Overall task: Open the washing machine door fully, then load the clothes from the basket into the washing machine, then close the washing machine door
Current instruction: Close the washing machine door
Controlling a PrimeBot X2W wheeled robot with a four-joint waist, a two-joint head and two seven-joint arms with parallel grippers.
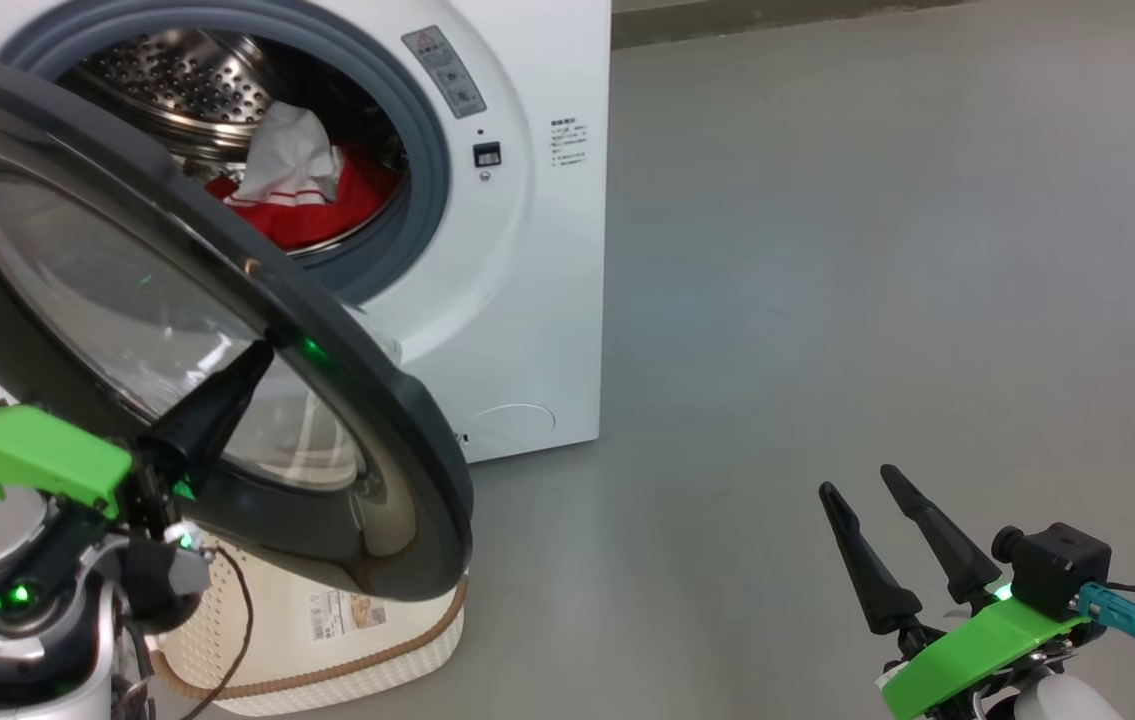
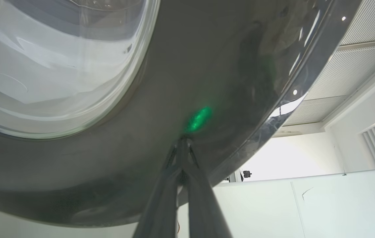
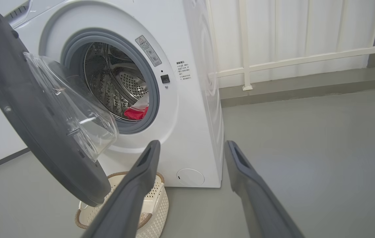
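Resting with its fingers pinched to one dark point, the left gripper (image 1: 260, 352) touches the outer face of the door (image 1: 397, 430) on the glossy black rim, just outside the bulging glass bowl. A green glow reflects in the rim beside the tip. The door stands half-swung, above the basket (image 1: 277, 640), whose cream perforated floor with its sticker looks bare. The clothes (image 1: 302, 195), soft red and white fabric, lie heaped in the washer (image 1: 527, 300), low in the perforated steel drum (image 1: 177, 80) behind the grey rubber seal (image 1: 430, 170). Loading looks done, so closing the door is the step in hand. The next move, I judge, calls for a steady push on the rim along the door's arc until it latches. The slick curved rim could let the point slide off, and red fabric near the seal could get pinched. The right gripper (image 1: 859, 482) hangs well apart over the grey floor (image 1: 877, 250), jaws spread, holding nothing.
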